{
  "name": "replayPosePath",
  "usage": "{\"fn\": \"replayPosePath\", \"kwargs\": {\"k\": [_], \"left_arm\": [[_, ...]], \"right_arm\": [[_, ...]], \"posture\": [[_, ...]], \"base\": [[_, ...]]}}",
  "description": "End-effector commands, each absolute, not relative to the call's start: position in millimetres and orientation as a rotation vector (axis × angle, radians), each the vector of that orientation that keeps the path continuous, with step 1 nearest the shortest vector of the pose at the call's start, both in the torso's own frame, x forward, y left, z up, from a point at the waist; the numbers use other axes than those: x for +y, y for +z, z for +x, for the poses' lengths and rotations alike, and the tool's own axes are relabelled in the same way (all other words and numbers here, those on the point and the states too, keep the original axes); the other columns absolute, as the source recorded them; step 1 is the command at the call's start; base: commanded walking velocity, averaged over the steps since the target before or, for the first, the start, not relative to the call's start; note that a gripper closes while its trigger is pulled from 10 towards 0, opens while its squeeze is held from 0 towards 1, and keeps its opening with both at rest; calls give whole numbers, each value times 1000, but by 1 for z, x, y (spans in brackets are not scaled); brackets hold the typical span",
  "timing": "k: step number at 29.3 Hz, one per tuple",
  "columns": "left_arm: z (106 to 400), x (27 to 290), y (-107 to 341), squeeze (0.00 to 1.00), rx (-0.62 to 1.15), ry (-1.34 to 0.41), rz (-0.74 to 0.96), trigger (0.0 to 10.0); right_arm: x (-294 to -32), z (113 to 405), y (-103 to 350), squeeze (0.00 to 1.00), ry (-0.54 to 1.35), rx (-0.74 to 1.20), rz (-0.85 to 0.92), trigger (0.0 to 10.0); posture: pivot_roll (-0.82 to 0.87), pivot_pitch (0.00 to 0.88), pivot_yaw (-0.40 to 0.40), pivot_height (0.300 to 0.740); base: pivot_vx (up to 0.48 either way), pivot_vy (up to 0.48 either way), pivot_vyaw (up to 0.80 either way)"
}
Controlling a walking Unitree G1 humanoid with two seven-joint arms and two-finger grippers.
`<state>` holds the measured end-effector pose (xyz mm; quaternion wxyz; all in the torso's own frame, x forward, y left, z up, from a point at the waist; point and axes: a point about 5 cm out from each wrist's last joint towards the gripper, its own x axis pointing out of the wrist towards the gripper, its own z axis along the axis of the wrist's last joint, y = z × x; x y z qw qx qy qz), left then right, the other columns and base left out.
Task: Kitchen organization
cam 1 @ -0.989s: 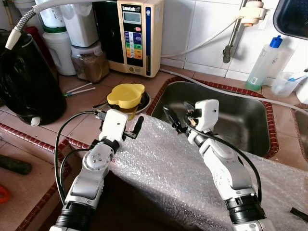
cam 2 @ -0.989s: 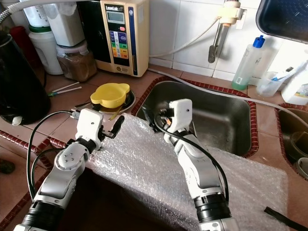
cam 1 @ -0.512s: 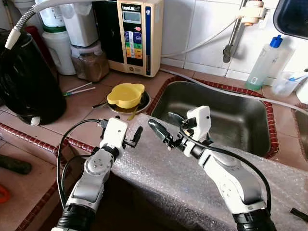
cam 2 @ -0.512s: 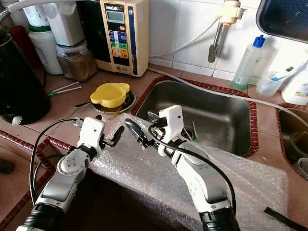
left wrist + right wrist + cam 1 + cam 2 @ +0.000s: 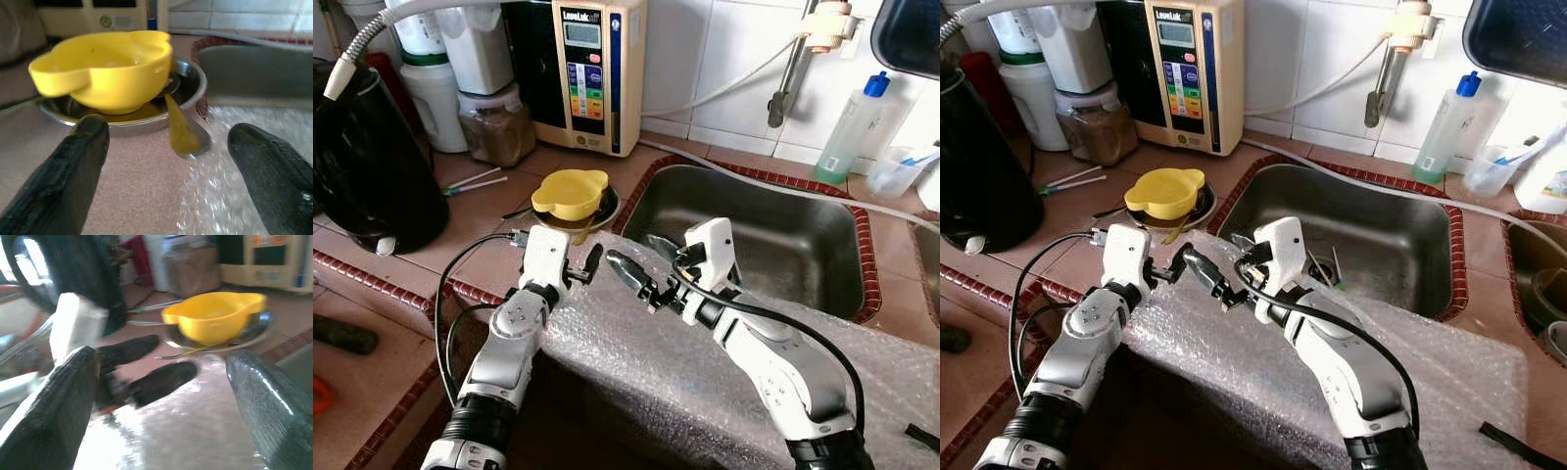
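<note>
Bubble wrap (image 5: 705, 362) is lying draped over the front edge of the table (image 5: 489, 257) and the near rim of the sink (image 5: 783, 235), hanging toward the floor, so it looks like the loose item needing tidying. Both hands are hovering just above its far left corner, probably to gather it from two sides. The left hand (image 5: 590, 264) is pointing forward with its fingers (image 5: 73, 171) spread, one over bare tile and one over the wrap. The right hand (image 5: 641, 266) is reaching across toward the left one, its fingers (image 5: 54, 406) also spread and gripping nothing. Just beyond the corner, a yellow bowl (image 5: 569, 193) is sitting in a metal dish (image 5: 193, 93), with a spoon (image 5: 182, 132) resting against the dish rim and its tip touching the wrap, so pulling the sheet may disturb it. Farther back, a water machine (image 5: 597, 73) and jars (image 5: 494, 127) are standing against the tiled wall, clear of the work.
</note>
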<state>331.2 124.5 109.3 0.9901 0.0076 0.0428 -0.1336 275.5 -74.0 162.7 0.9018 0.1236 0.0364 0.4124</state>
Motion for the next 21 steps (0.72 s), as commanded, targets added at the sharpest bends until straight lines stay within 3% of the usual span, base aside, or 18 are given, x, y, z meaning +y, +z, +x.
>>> {"fn": "replayPosePath", "kwargs": {"k": [1,6,7,8,9,10,11,12,13,15,16,17,19,20,21], "left_arm": [[335,126,111,0,94,-266,2,0],[335,125,111,0,89,-279,2,0],[335,124,111,0,94,-285,-1,471],[335,123,110,0,98,-288,-3,2314],[335,123,110,0,98,-288,-3,2314],[335,122,110,0,103,-290,-6,2941],[335,121,109,0,113,-296,-4,8196],[334,120,108,0,120,-300,-2,8196],[334,119,107,0,121,-303,-3,10000],[334,118,107,0,122,-309,-3,8706],[334,118,107,0,122,-309,-3,8706],[334,117,105,0,127,-325,1,5608],[334,117,105,0,127,-330,-1,5608],[334,117,104,0,133,-331,-3,0],[334,117,104,0,137,-329,-3,0]], "right_arm": [[-72,270,168,0,905,74,251,10000],[-76,269,164,0,898,106,224,10000],[-79,269,158,0,892,159,214,10000],[-81,269,156,0,889,178,203,10000],[-81,269,156,0,889,178,203,10000],[-83,269,154,0,884,196,201,10000],[-85,269,153,0,882,205,202,10000],[-85,269,152,0,881,213,203,10000],[-86,269,152,0,882,218,197,10000],[-87,269,152,0,877,224,192,10000],[-87,269,152,0,877,224,192,10000],[-88,269,152,0,875,226,187,10000],[-88,269,152,0,875,227,185,10000],[-89,269,152,0,868,231,180,10000],[-89,270,152,0,865,234,178,10000]], "posture": [[-7,0,16,740],[-10,0,16,740],[-13,0,18,740],[-13,0,18,740],[-13,0,18,740],[-13,0,18,740],[-14,0,19,740],[-14,0,19,740],[-15,0,19,740],[-17,0,20,740],[-17,0,20,740],[-18,0,20,740],[-18,0,20,740],[-20,0,19,740],[-20,0,19,740]], "base": [[0,0,0],[0,0,0],[0,0,0],[0,0,0],[0,0,0],[0,0,0],[0,0,0],[0,0,0],[0,0,0],[0,0,0],[0,0,0],[0,0,0],[0,0,0],[0,0,0],[0,0,0]]}}
